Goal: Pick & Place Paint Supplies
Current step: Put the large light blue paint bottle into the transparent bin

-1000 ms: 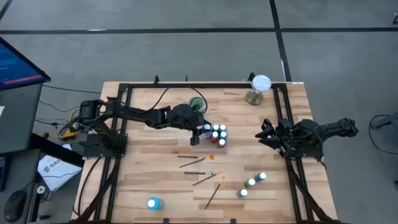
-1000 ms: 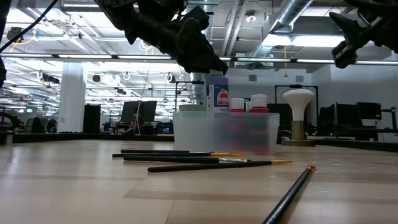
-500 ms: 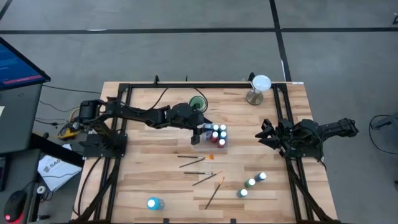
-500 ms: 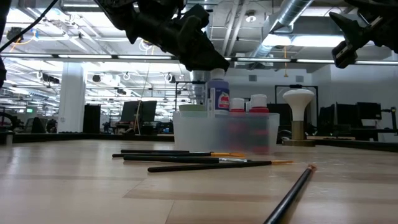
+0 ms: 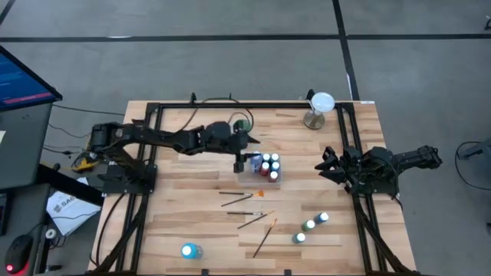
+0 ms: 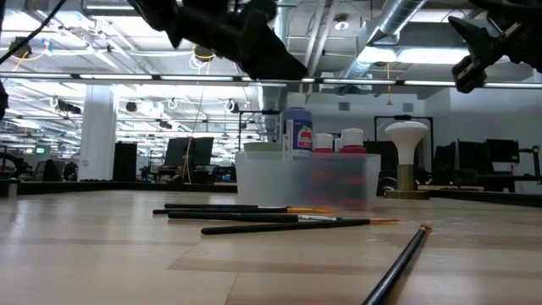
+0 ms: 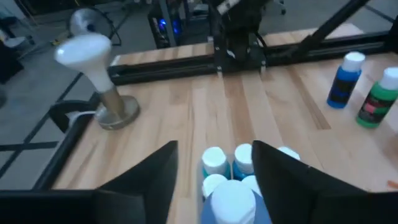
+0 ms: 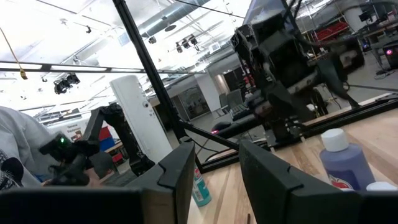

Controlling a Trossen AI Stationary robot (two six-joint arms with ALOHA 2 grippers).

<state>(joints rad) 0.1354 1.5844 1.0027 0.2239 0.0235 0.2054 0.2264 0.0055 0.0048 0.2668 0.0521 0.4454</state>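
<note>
A clear tray [image 5: 261, 175] at mid-table holds several white-capped paint bottles. Among them a blue bottle [image 6: 296, 133] stands upright at the tray's left end. My left gripper [image 7: 214, 155] hangs open just above these bottles, touching none; their caps [image 7: 231, 198] show below, between its fingers. Thin paintbrushes [image 5: 239, 202] lie on the table nearer the front, one more [image 5: 265, 236] farther right. Three bottles [image 5: 311, 225] stand near the front right, and one [image 5: 189, 251] at the front left. My right gripper [image 5: 326, 165] waits raised at the table's right side, open and with nothing in it.
A white mushroom-shaped stand [image 5: 318, 109] is at the far right corner, and a green round thing [image 5: 244, 125] lies behind the tray. A black frame [image 5: 230, 105] runs along the table's edges. Bare wood lies left of the tray and brushes.
My left gripper has opened and let go of the blue bottle, then risen a little above the tray. The bottle now stands upright in the tray's left end.
</note>
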